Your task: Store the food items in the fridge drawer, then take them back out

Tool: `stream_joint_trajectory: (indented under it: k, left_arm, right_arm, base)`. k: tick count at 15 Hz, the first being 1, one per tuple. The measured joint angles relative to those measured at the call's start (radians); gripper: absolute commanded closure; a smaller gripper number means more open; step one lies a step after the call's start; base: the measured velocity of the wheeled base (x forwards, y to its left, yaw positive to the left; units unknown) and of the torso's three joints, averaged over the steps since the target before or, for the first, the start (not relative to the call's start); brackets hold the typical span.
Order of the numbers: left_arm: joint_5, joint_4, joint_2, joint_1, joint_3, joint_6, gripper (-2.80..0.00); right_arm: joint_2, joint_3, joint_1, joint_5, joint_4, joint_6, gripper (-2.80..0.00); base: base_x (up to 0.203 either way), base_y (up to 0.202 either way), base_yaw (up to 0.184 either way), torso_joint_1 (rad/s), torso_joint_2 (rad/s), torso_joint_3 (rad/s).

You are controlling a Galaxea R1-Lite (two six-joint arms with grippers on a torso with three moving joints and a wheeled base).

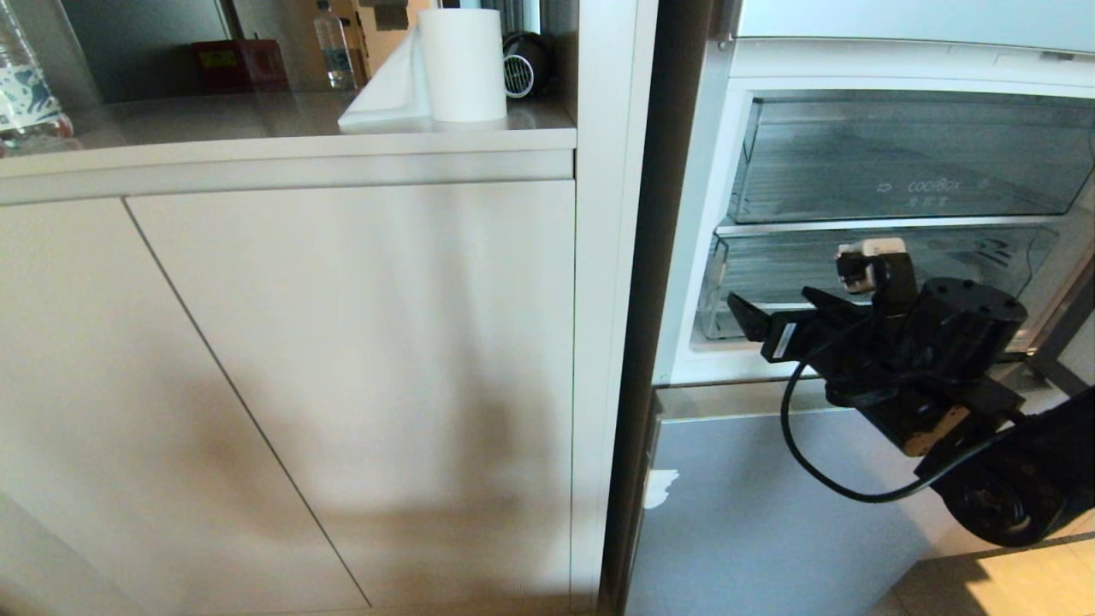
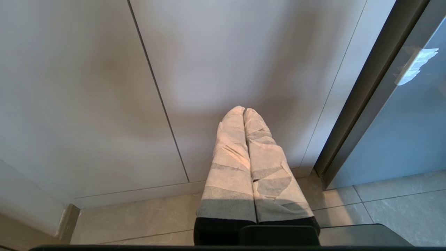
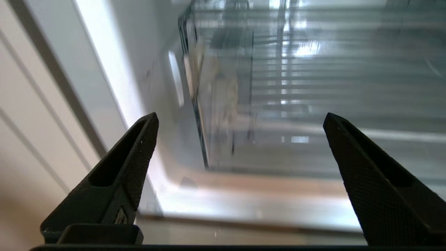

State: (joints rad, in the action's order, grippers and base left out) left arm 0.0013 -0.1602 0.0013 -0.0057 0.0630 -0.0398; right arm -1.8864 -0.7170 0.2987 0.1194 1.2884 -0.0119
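So the right gripper (image 1: 774,318) is up at the open fridge, fingers spread wide with nothing in them, right in front of the shallow fridge drawer (image 1: 770,269) under the coolBox bin (image 1: 924,162). Drawer's pushed in. No fruit visible anywhere, honestly. Left gripper (image 2: 244,113) hangs low by the cabinet doors (image 1: 342,368), fingers pressed together. My guess: it's going for the drawer front, so next it'll need to hook the lip and pull.

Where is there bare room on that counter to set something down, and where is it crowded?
The counter is bare between the water bottle at its left end and the paper towel roll. The right end is crowded: the roll's loose sheet spreads out to the left, and a small black fan sits behind it.
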Motion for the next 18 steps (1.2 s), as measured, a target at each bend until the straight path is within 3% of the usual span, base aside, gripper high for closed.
stream_joint_trajectory:
  k: [7,14,15,18]
  left_arm:
    - [0.0,0.0,0.0,0.0,0.0,0.0,0.0]
    - [0.0,0.0,0.0,0.0,0.0,0.0,0.0]
    - [0.0,0.0,0.0,0.0,0.0,0.0,0.0]
    - [0.0,0.0,0.0,0.0,0.0,0.0,0.0]
  right_arm:
    - [-0.103,-0.163,0.0,0.056,-0.003,0.051,-2.8]
    - [-0.167,-0.247,0.007,0.06,-0.005,0.052,-2.8]
    - [-0.17,-0.252,0.008,0.06,-0.005,0.051,0.0]
    - [-0.174,-0.258,0.024,0.058,-0.006,0.05,0.0]
  base:
    - [0.0,0.0,0.0,0.0,0.0,0.0]
    - [0.0,0.0,0.0,0.0,0.0,0.0]
    - [0.0,0.0,0.0,0.0,0.0,0.0]
    - [0.0,0.0,0.0,0.0,0.0,0.0]
